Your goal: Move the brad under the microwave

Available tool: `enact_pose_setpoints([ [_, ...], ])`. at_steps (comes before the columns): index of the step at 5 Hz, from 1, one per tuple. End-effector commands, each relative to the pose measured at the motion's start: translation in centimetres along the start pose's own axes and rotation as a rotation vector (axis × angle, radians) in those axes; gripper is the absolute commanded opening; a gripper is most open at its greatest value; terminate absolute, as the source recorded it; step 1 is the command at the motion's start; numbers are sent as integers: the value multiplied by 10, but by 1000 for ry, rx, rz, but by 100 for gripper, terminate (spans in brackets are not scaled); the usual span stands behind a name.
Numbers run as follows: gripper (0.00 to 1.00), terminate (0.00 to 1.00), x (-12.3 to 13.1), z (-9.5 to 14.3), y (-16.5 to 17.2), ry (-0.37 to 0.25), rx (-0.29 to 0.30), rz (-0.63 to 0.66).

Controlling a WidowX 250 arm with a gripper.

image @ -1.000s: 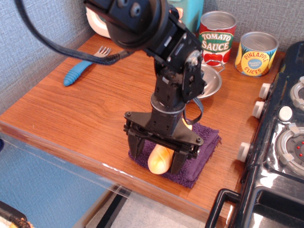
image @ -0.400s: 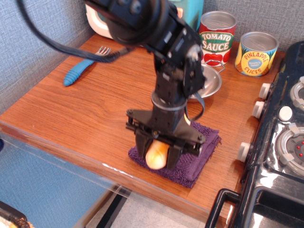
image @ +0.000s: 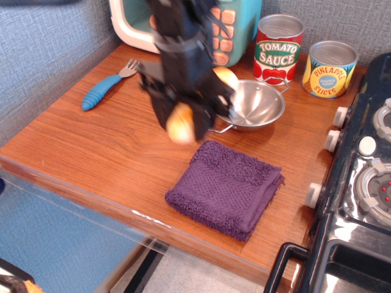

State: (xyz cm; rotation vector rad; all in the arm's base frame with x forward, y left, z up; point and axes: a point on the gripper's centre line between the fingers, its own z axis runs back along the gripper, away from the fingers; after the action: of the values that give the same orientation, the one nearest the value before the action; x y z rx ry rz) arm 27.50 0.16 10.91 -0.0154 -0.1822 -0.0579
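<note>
My gripper is shut on the brad, a glossy yellow-tan toy bread loaf, and holds it in the air above the wooden counter, left of the steel bowl. The image of the gripper is blurred by motion. The loaf's far end shows behind the gripper body. The microwave, teal and cream with salmon-orange buttons, stands at the back of the counter, mostly hidden behind my arm.
A purple cloth lies near the counter's front edge. A steel bowl sits behind it. A tomato sauce can and a pineapple can stand at the back right. A blue-handled fork lies left. A black toy stove is right.
My gripper closed on the brad on the purple cloth, then lifted it up and back toward the microwave. The cloth now lies bare.
</note>
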Motion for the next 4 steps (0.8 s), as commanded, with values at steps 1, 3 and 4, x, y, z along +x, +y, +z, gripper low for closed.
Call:
enact_pose_setpoints([
  [1, 0, 0, 61, -23, 78, -6, 51, 61],
  [3, 0, 0, 91, -68, 115, 31, 146, 136],
  [4, 0, 0, 99, -79, 133, 40, 185, 191],
])
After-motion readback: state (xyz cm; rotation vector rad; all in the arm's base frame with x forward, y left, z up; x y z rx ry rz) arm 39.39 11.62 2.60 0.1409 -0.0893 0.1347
